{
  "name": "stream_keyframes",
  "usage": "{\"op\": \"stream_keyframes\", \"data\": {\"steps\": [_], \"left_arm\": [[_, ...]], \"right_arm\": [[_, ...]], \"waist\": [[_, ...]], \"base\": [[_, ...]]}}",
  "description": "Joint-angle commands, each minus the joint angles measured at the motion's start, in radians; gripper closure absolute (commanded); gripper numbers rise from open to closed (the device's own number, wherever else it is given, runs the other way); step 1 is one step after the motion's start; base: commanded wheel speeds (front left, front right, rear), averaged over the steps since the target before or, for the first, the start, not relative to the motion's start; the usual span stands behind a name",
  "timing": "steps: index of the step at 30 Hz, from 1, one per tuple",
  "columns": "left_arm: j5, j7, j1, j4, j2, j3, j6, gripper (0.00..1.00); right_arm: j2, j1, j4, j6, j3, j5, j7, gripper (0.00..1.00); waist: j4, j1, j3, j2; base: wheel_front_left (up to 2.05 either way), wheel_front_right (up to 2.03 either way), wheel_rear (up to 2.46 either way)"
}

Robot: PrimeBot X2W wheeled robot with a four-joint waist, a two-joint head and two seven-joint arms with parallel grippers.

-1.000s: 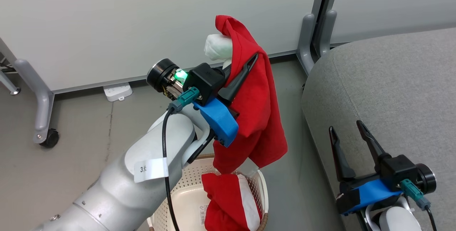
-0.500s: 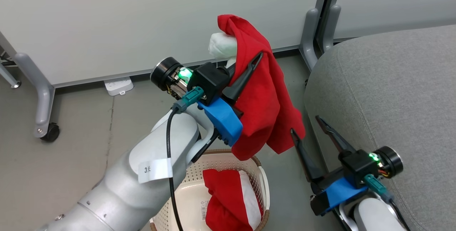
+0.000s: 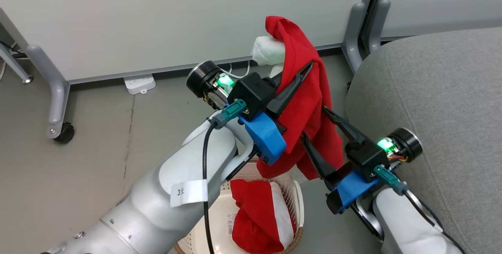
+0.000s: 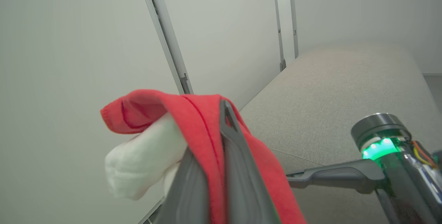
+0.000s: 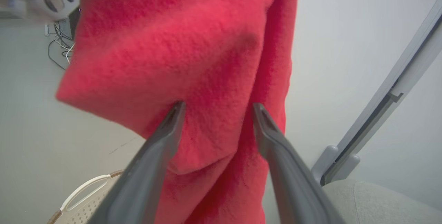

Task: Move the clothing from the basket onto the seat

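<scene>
My left gripper (image 3: 308, 68) is shut on a piece of the clothing (image 3: 310, 101), a red garment with a white part (image 3: 266, 52), held high above the floor between the basket and the seat. The left wrist view shows the red fabric (image 4: 152, 106) pinched between that gripper's (image 4: 215, 127) fingers. My right gripper (image 3: 313, 122) is open, its fingers either side of the garment's lower hanging part; fabric (image 5: 193, 44) lies between the spread fingers (image 5: 218, 105). A second red-and-white garment (image 3: 255, 214) lies in the cream basket (image 3: 298, 203). The grey seat (image 3: 431, 89) is at the right.
Pale partition panels stand behind, with a grey leg on a caster (image 3: 64, 132) at left and grey posts (image 3: 359, 30) beside the seat. A white power strip (image 3: 140, 83) lies on the grey floor by the wall. The basket's handle (image 5: 83, 196) shows below the right gripper.
My right gripper has come up and left from the seat's edge to the hanging garment, and its fingers now straddle the fabric. The head camera has shifted; the left gripper still holds the garment.
</scene>
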Motion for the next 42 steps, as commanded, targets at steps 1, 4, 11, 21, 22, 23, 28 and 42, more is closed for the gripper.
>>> {"op": "stream_keyframes", "data": {"steps": [1,4,11,21,22,23,28,42], "left_arm": [[0.004,-0.005,-0.017,-0.005,-0.003,-0.003,-0.002,1.00],[0.009,-0.005,-0.023,-0.009,-0.008,-0.008,-0.004,1.00],[0.018,-0.005,-0.037,-0.031,-0.019,-0.026,-0.005,1.00],[0.022,-0.005,-0.037,-0.044,-0.023,-0.032,-0.007,1.00],[0.022,-0.005,-0.037,-0.044,-0.022,-0.030,-0.007,1.00],[0.022,-0.005,-0.037,-0.043,-0.021,-0.028,-0.008,1.00],[0.025,-0.005,-0.035,-0.040,-0.020,-0.023,-0.008,1.00],[0.036,-0.005,-0.029,-0.035,-0.017,-0.014,-0.001,0.69]], "right_arm": [[-0.007,-0.025,0.011,0.000,0.009,0.002,-0.004,0.00],[-0.008,-0.059,0.044,0.000,0.031,0.010,-0.004,0.00],[-0.002,-0.130,0.120,0.000,0.060,0.028,-0.004,0.00],[0.016,-0.174,0.177,0.000,0.082,0.061,-0.004,1.00],[0.016,-0.174,0.177,0.000,0.085,0.061,-0.004,1.00],[0.015,-0.173,0.177,0.000,0.087,0.061,-0.004,1.00],[0.011,-0.169,0.174,0.000,0.094,0.070,-0.004,1.00],[0.005,-0.162,0.163,0.000,0.102,0.081,-0.004,1.00]], "waist": [[0.004,0.0000,0.004,-0.0001],[0.010,0.0000,0.012,-0.0001],[0.020,0.0000,0.024,-0.0001],[0.020,0.0000,0.028,-0.0001],[0.020,0.0000,0.028,-0.0001],[0.020,0.0000,0.028,-0.0001],[0.018,0.0000,0.027,-0.0001],[0.016,0.0000,0.024,-0.0001]], "base": [[0.00,0.00,0.00],[0.00,0.00,0.00],[0.00,0.00,0.00],[0.00,0.00,0.00],[0.00,0.00,0.00],[0.00,0.00,0.00],[0.00,0.00,0.00],[0.00,0.00,0.00]]}}
